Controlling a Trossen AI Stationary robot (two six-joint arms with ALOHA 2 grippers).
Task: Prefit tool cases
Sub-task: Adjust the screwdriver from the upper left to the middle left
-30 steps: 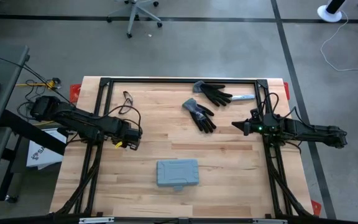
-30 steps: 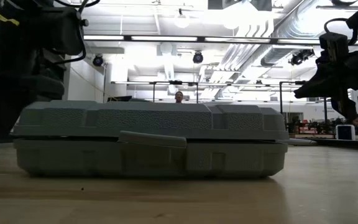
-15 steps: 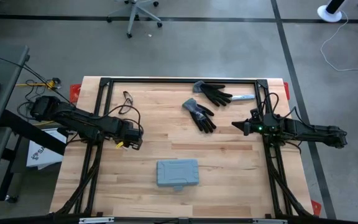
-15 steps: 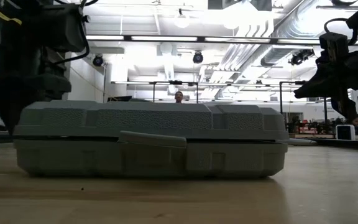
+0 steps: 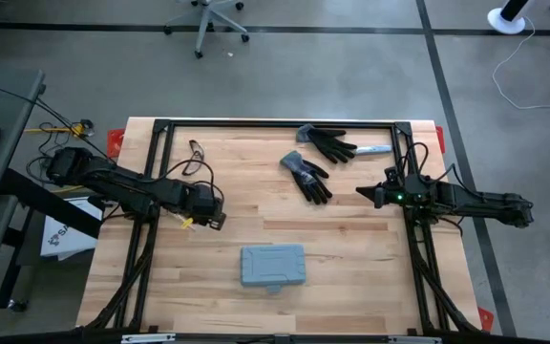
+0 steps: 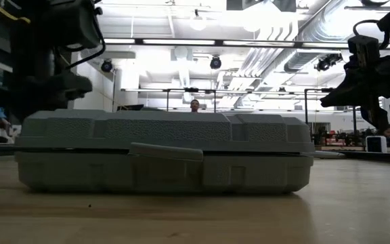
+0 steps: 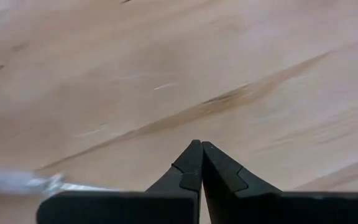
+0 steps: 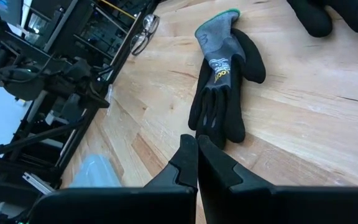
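A: Near the front edge of the surface (image 5: pixel 351 258), about midway between the left and right edges, what lies there?

B: The tool case (image 5: pixel 273 266), flat and grey-blue, with its latch tab (image 5: pixel 275 288) on the long side facing the front edge. In the low view the lid sits down on the base all along the seam, so the case is closed and nothing of its inside shows.

A: Is anything touching it?

B: No. It lies alone, well apart from both arms.

A: Where is the left gripper (image 5: pixel 208 218)?

B: Toward the left edge, farther back than the case, above bare wood. In its wrist view the fingers (image 7: pixel 219 169) are pressed together with nothing between them.

A: And the right gripper (image 5: pixel 363 191)?

B: By the right edge, pointing inward toward the middle. Its fingers (image 8: pixel 213 168) are also clenched on nothing.

A: What else is on the surface?

B: Two black-and-grey gloves. The nearer glove (image 5: pixel 306 176) lies flat just ahead of the right gripper, and the far glove (image 5: pixel 328 143) sits close to the back edge. A pair of glasses (image 5: pixel 197 150) rests toward the back left corner.

A: Anything beyond the surface?

B: An office chair (image 5: pixel 208 19) stands on the floor behind the back edge.
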